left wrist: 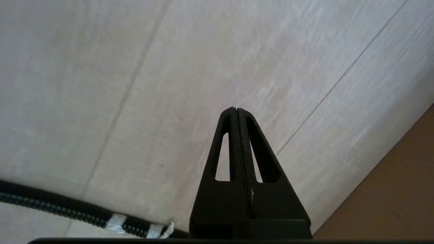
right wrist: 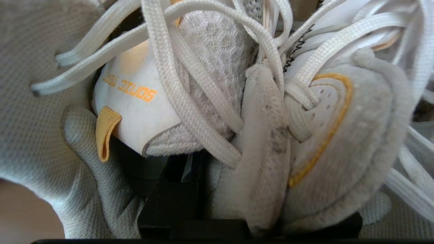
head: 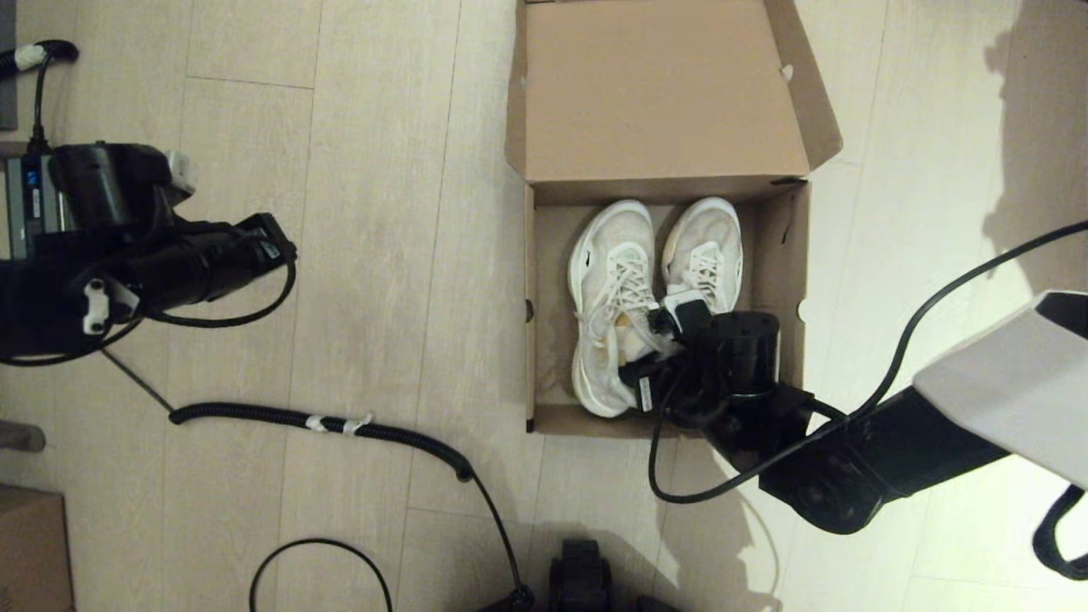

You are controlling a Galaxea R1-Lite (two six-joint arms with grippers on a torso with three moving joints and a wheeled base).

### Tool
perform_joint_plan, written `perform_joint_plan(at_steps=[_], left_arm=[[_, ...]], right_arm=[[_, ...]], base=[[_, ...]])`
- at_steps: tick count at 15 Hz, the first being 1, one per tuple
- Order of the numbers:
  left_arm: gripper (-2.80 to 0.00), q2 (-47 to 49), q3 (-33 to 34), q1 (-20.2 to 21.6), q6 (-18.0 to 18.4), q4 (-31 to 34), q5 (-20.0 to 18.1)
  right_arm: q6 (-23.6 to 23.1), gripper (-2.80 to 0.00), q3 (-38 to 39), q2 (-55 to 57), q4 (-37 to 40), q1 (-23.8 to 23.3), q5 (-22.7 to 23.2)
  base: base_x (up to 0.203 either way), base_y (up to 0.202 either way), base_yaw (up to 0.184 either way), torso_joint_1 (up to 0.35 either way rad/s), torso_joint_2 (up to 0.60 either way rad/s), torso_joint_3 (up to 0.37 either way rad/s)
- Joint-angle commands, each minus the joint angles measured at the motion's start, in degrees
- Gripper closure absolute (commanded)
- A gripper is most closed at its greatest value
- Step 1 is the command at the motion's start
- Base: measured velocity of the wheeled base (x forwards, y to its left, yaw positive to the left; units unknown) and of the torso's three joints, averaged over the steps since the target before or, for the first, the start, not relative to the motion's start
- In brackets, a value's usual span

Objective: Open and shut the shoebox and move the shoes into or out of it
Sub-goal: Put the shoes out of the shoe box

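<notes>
The brown cardboard shoebox (head: pixel 529 306) lies on the floor with its lid (head: pixel 663 85) folded back and open. Both white mesh shoes sit inside, toes toward the lid: one (head: pixel 612 272) on the left, the other (head: pixel 710 246) on the right. My right gripper (head: pixel 659 327) reaches down between their heel ends. In the right wrist view it (right wrist: pixel 264 189) is shut on the two shoes' inner collars, pressed together amid white laces; one black finger (right wrist: pixel 169 203) shows and the other is hidden under the mesh. My left gripper (head: pixel 272 246) is moving at the far left, shut (left wrist: pixel 235 110) on nothing.
A black ribbed cable (head: pixel 340 422) with white tape crosses the floor left of the box. Another brown box corner (head: pixel 30 544) shows at the lower left edge. A dark part of the robot's base (head: pixel 582 578) sits at the bottom centre. Pale wood flooring surrounds everything.
</notes>
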Motion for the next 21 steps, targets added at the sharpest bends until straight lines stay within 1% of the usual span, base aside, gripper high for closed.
perform_joint_plan(at_steps=[1,3,4,5,8,9,12,14,16,18,19,20,21], left_arm=[[0.00,-1.8,0.0,0.7,-0.1,-0.1,-0.1],[0.00,-3.3,0.1,0.7,-0.2,-0.1,-0.2],[0.00,-3.9,0.1,0.7,-0.1,0.0,-0.2],[0.00,-4.5,0.1,0.7,-0.1,0.0,-0.2],[0.00,-5.1,0.4,0.8,0.0,0.1,-0.1],[0.00,-5.2,1.0,0.8,0.0,0.0,0.0],[0.00,-7.0,1.1,0.6,0.3,0.5,0.0],[0.00,-9.9,2.0,1.0,0.4,0.8,0.2],[0.00,-13.8,3.9,2.9,0.4,0.8,0.2],[0.00,-17.8,7.8,4.8,0.4,0.8,0.1],[0.00,-19.7,10.9,5.6,0.4,0.7,0.1],[0.00,-21.3,14.0,6.0,0.2,0.4,0.0],[0.00,-23.2,17.5,6.3,0.1,0.3,0.0]], right_arm=[[1.7,0.00,-0.3,-6.2,5.5,0.9,-0.2],[7.4,0.00,-1.6,-11.6,16.1,1.8,-0.2],[9.6,0.00,-2.5,-13.6,19.9,2.0,-0.1],[10.7,0.00,-3.0,-15.5,22.4,2.1,0.1],[11.3,0.00,-3.2,-21.0,29.2,2.2,0.5],[11.4,0.00,-3.2,-23.3,31.7,2.2,1.5],[14.5,0.00,-4.2,-30.8,38.9,2.3,8.4],[15.5,0.00,-4.3,-36.5,43.2,2.5,12.6],[17.1,0.00,-5.4,-42.6,49.7,3.5,14.2],[18.0,0.00,-5.7,-48.3,53.2,3.6,14.4],[17.9,0.00,-5.5,-50.8,54.1,2.6,13.1],[17.6,0.00,-5.7,-52.0,54.8,-0.2,10.8],[16.7,0.00,-6.0,-53.2,56.1,-4.8,9.1]], base=[[0.000,0.000,0.000,0.000,0.00,0.000],[0.000,0.000,0.000,0.000,0.00,0.000],[0.000,0.000,0.000,0.000,0.00,0.000],[0.000,0.000,0.000,0.000,0.00,0.000],[0.000,0.000,0.000,0.000,0.00,0.000],[0.000,0.000,0.000,0.000,0.00,0.000],[0.000,0.000,0.000,0.000,0.00,0.000],[0.000,0.000,0.000,0.000,0.00,0.000],[0.000,0.000,0.000,0.000,0.00,0.000],[0.000,0.000,0.000,0.000,0.00,0.000],[0.000,0.000,0.000,0.000,0.00,0.000],[0.000,0.000,0.000,0.000,0.00,0.000],[0.000,0.000,0.000,0.000,0.00,0.000]])
